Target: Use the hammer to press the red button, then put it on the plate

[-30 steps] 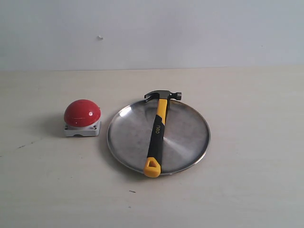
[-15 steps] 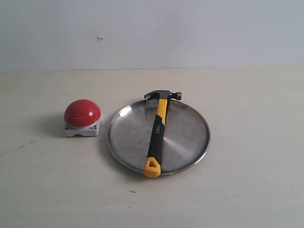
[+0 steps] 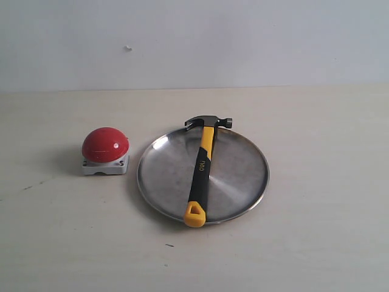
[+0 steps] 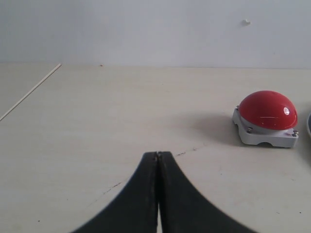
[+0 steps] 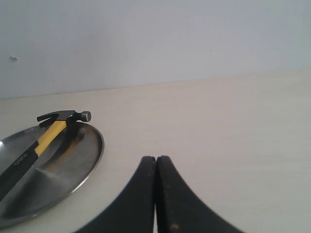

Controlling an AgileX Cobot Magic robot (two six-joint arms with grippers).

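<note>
The hammer (image 3: 202, 167) lies across the silver plate (image 3: 238, 167), its dark head (image 3: 209, 121) over the far rim and its yellow looped end (image 3: 194, 214) over the near rim. The red button (image 3: 106, 145) sits on its white-grey base to the left of the plate, apart from it. Neither arm shows in the exterior view. My left gripper (image 4: 157, 154) is shut and empty, with the red button (image 4: 268, 110) ahead and off to one side. My right gripper (image 5: 156, 158) is shut and empty too, beside the plate (image 5: 73, 165) and the hammer (image 5: 46, 137).
A pale wooden table (image 3: 316, 243) carries everything, with a plain white wall (image 3: 243, 36) behind it. A thin seam or edge line (image 4: 29, 92) runs across the table in the left wrist view.
</note>
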